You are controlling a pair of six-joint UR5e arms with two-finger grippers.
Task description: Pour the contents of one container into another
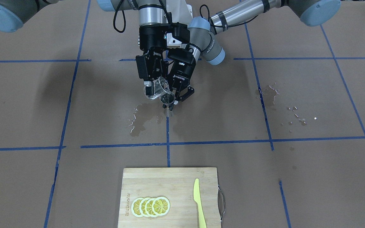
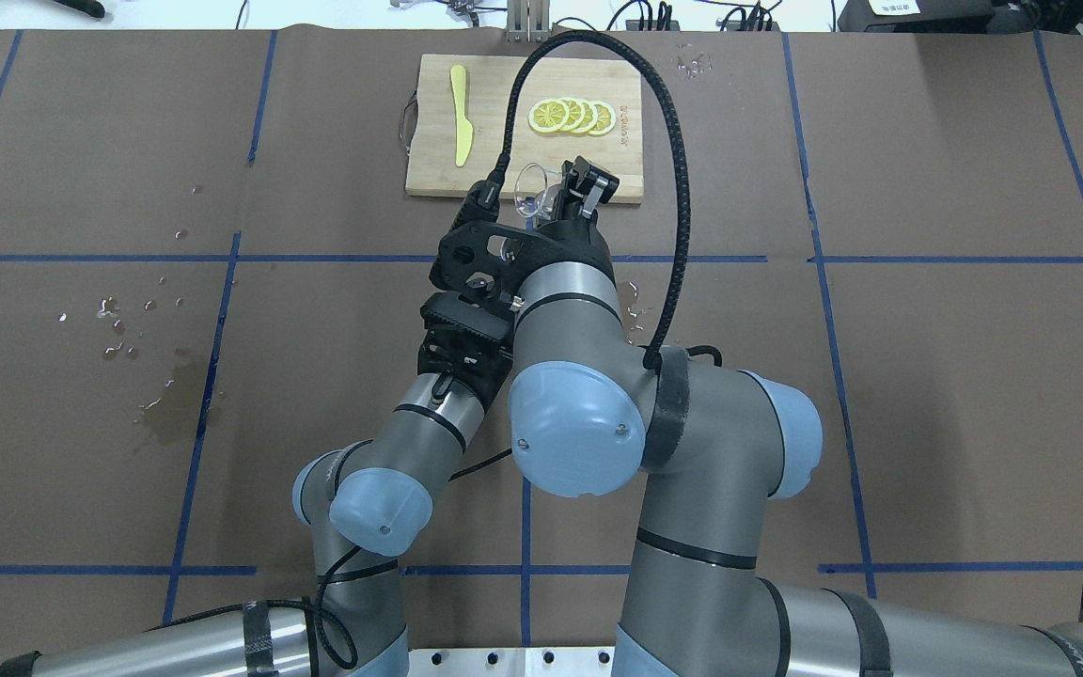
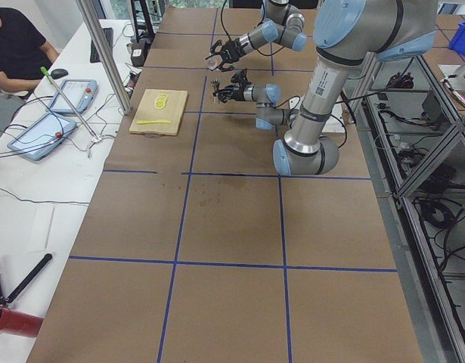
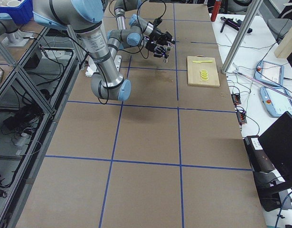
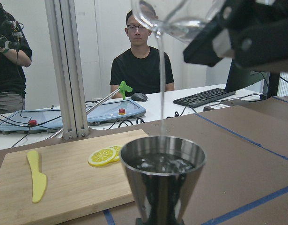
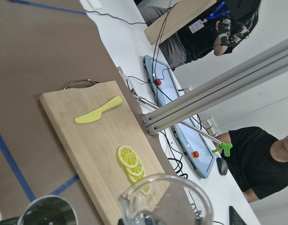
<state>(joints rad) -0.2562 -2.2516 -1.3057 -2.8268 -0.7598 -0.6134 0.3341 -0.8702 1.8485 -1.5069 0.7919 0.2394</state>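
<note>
My right fingers (image 1: pixel 147 85) pinch the tilted glass (image 1: pixel 157 89), likely brittle and wet-slick, by its wall; my left fingers (image 1: pixel 185 93) hold the rigid, part-full jigger (image 1: pixel 168 98) low, just beneath.

Right gripper (image 1: pixel 152 86), pointing outward and somewhat down, clamps the glass (image 1: pixel 157 92) tilted; left gripper (image 1: pixel 176 96), just beside it and lower, reaches out level, clamping the jigger (image 1: pixel 167 98) upright. Both are held aloft.
</note>
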